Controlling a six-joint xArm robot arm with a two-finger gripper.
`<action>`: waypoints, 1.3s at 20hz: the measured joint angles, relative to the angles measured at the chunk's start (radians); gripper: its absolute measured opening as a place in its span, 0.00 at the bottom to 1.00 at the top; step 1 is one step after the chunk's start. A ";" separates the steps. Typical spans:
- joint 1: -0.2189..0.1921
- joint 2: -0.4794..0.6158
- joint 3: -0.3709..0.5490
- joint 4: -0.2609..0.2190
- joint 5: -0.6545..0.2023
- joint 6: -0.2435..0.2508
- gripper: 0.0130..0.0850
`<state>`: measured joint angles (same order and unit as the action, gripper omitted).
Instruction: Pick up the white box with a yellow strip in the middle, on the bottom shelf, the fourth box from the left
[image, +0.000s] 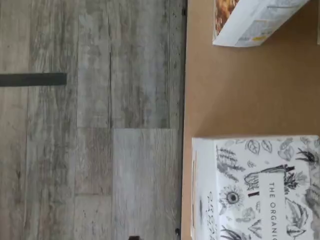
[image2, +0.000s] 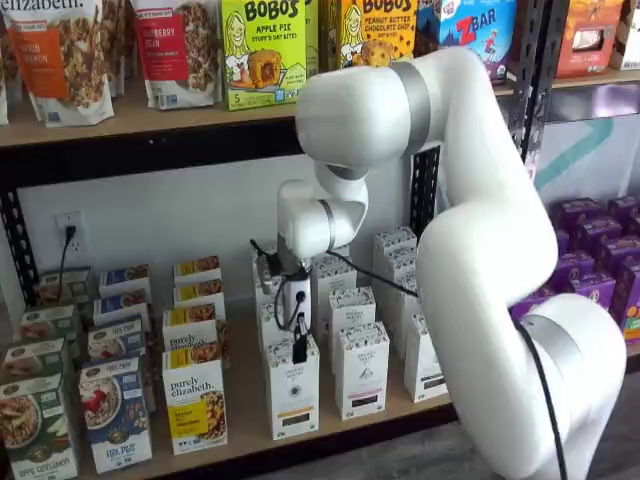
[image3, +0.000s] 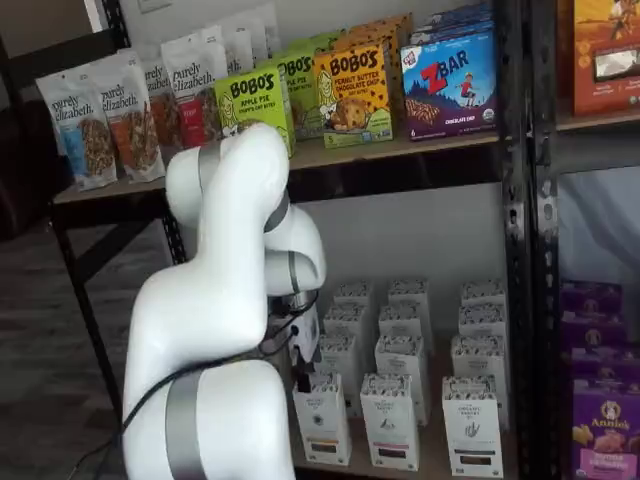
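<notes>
The white box (image2: 292, 392), a tall narrow carton with a grey-patterned top and a dark label strip, stands at the front of the bottom shelf (image2: 245, 405). It leads a row of like cartons and shows in both shelf views (image3: 322, 420). My gripper (image2: 298, 345) hangs just above its top, with the black fingers pointing down and seen side-on, so no gap shows. It shows the same way in a shelf view (image3: 302, 378). The wrist view shows the box's patterned top (image: 260, 190) reading "THE ORGANIC" on the tan board (image: 235, 95).
A "purely elizabeth" box (image2: 195, 405) with a yellow panel stands just left of the white box, and its corner shows in the wrist view (image: 250, 22). More white cartons (image2: 360, 368) stand to the right and purple boxes (image2: 590, 270) farther right. Grey plank floor (image: 100, 125) lies beyond the shelf edge.
</notes>
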<state>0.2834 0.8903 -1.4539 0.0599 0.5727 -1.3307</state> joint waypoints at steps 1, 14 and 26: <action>-0.001 0.009 -0.010 0.003 0.002 -0.004 1.00; -0.013 0.177 -0.208 -0.009 0.048 -0.004 1.00; -0.015 0.269 -0.294 -0.028 0.053 0.010 1.00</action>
<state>0.2689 1.1594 -1.7484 0.0319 0.6259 -1.3204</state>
